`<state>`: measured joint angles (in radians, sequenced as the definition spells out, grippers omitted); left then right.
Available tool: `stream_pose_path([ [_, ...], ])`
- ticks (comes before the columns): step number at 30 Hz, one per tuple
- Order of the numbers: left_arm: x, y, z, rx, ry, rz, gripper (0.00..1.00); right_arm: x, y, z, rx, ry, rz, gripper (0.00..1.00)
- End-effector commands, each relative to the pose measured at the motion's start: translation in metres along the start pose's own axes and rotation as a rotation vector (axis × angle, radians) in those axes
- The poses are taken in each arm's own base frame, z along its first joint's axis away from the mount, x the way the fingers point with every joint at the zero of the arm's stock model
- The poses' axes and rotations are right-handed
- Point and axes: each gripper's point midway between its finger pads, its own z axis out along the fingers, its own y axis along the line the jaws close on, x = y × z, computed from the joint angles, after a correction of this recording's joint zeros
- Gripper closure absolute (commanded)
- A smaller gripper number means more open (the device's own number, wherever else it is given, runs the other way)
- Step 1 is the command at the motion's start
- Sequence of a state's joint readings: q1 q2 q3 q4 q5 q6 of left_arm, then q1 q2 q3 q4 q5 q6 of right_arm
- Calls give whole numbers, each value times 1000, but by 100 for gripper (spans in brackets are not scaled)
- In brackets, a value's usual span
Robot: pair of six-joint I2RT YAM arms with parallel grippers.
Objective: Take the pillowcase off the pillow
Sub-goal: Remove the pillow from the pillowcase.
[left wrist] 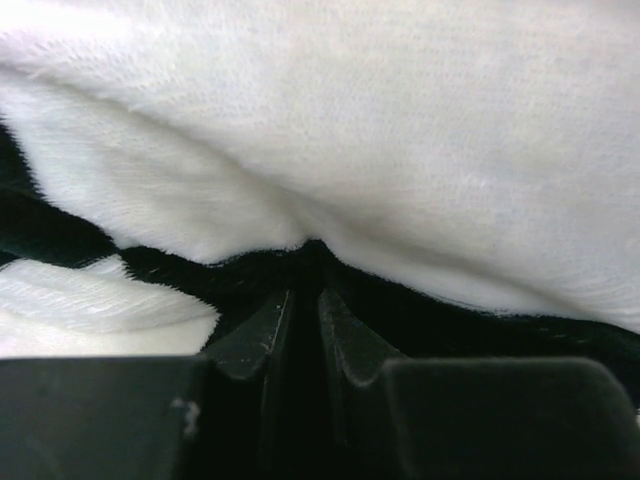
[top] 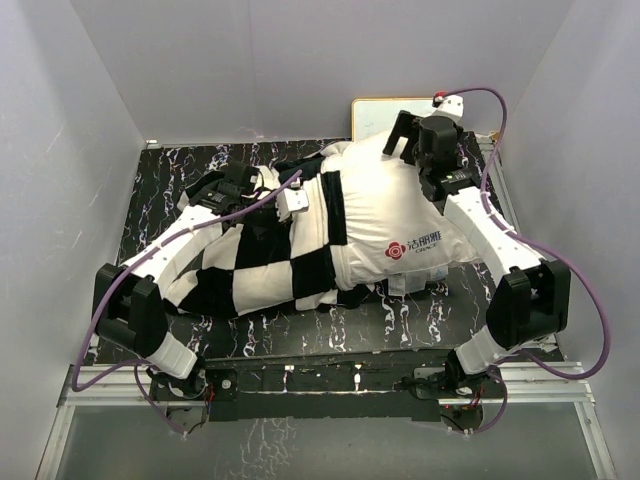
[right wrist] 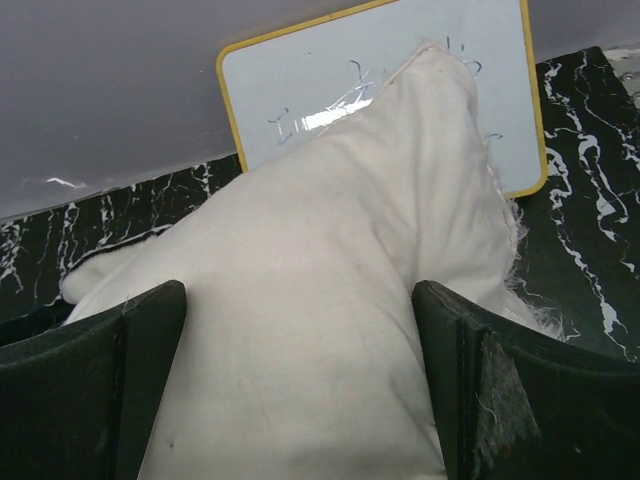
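Observation:
The pillow point(top: 385, 205), plain white with a red logo, lies across the table, its right half bare. The black and cream checkered pillowcase point(top: 260, 270) covers its left half, bunched up. My left gripper point(top: 250, 182) rests on top of the pillowcase; in the left wrist view its jaws point(left wrist: 305, 295) are shut on a fold of the black plush pillowcase point(left wrist: 400, 150). My right gripper point(top: 415, 140) is at the pillow's far right corner. In the right wrist view it point(right wrist: 300, 310) stands open, one finger on each side of the pillow point(right wrist: 390, 170).
A small whiteboard point(right wrist: 300, 90) with a yellow rim leans against the back wall behind the pillow's corner, also in the top view as the whiteboard point(top: 375, 108). The black marbled tabletop point(top: 400, 320) is walled in by grey panels on three sides.

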<state>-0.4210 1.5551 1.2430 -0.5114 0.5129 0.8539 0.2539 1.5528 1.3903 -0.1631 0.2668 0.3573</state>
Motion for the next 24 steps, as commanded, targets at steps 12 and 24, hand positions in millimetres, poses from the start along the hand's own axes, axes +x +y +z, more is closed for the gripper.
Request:
stream_pose_path([
  [12, 48, -68, -12, 168, 117, -257, 41, 141, 14, 21, -104, 306, 25, 15],
  [24, 69, 103, -153, -353, -186, -613, 20, 5, 96, -63, -664, -284, 59, 92],
])
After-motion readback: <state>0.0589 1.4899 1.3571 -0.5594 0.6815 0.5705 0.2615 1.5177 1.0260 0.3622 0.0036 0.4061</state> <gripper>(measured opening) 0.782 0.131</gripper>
